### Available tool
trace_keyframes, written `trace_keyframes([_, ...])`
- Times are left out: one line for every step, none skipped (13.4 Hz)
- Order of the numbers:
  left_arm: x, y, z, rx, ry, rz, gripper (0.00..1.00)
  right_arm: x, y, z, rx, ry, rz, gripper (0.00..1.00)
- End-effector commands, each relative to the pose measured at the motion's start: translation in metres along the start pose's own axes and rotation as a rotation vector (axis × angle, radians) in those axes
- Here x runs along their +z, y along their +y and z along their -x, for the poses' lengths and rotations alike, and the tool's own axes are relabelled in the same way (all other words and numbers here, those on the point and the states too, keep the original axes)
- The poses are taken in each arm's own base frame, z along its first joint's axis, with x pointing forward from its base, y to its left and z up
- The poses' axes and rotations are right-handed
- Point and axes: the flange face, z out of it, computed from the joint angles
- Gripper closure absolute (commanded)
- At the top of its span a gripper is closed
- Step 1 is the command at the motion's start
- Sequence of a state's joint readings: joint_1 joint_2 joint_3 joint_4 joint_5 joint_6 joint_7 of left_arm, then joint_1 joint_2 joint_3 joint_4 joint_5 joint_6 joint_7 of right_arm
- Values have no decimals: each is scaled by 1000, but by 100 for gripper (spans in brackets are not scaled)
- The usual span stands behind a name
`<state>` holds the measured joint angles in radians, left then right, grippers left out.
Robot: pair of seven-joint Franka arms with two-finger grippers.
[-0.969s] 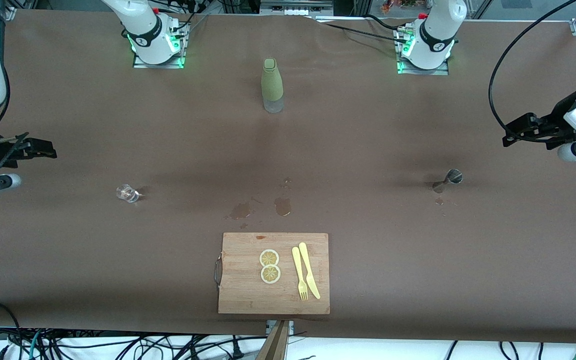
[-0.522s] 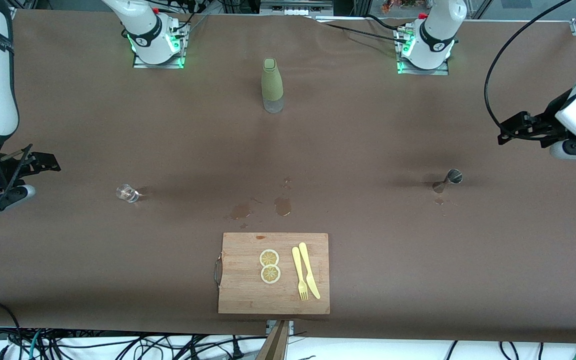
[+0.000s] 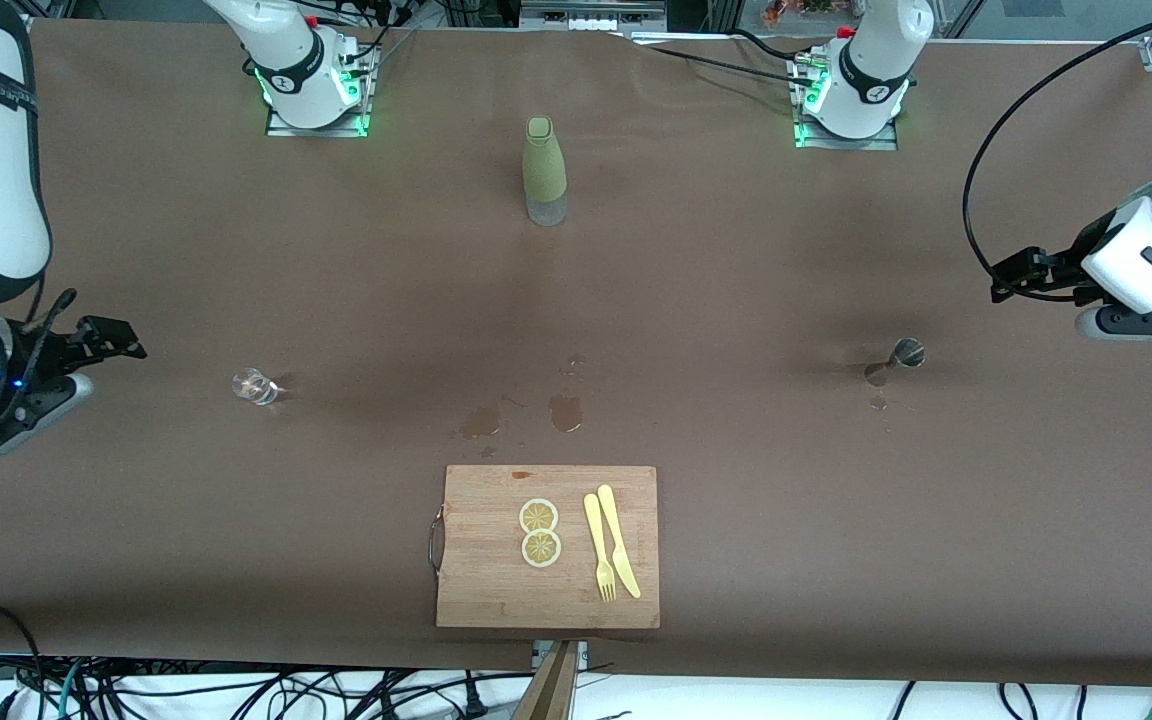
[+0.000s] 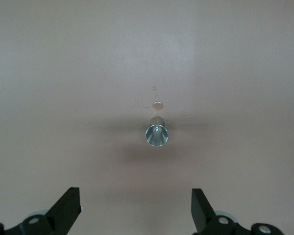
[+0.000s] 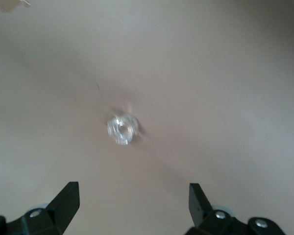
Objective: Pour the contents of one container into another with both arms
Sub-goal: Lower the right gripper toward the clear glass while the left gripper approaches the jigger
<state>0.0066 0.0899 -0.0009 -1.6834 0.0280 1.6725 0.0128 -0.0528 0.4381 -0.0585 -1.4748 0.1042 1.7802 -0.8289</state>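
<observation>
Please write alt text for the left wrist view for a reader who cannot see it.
A small silver jigger stands upright on the brown table, centred ahead of the open left gripper, which has not reached it. A few spilled droplets lie beside the jigger.

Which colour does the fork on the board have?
The fork is pale yellow, like the knife beside it. The front view shows it best.

Left gripper [image 3: 1004, 275] up in the air at the left arm's end of the table, fingers [image 4: 66, 208] spread wide, nothing between them, wrist angled inward toward table centre. Right gripper [image 3: 116, 340] likewise aloft at the right arm's end, fingers [image 5: 63, 200] wide apart, empty, forearm coming down steeply from above.
</observation>
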Motion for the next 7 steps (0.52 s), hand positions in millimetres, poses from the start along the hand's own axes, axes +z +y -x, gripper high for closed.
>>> trace_keyframes([15,-6,-2,-5,4,-26,0,20,-24,22,-154,134,-73,1])
trace_keyframes([26,-10,-4,-11,11,-25,0,28,-30,22,-238,193,-111,1])
trace_keyframes([42,-19,-5,-24,23,-22,0,33,-23,26,-348,253,-119,1])
trace_keyframes([57,-26,-6,-29,30,-13,0,45,-16,27,-485,305,-117,1])
trace_keyframes([72,-34,-6,-4,31,-9,0,66,-7,29,-572,346,-142,1])
trace_keyframes([84,-43,-8,35,32,-5,0,86,4,39,-610,387,-175,1])
trace_keyframes([95,-51,-11,95,24,-2,0,99,10,48,-644,423,-190,1])
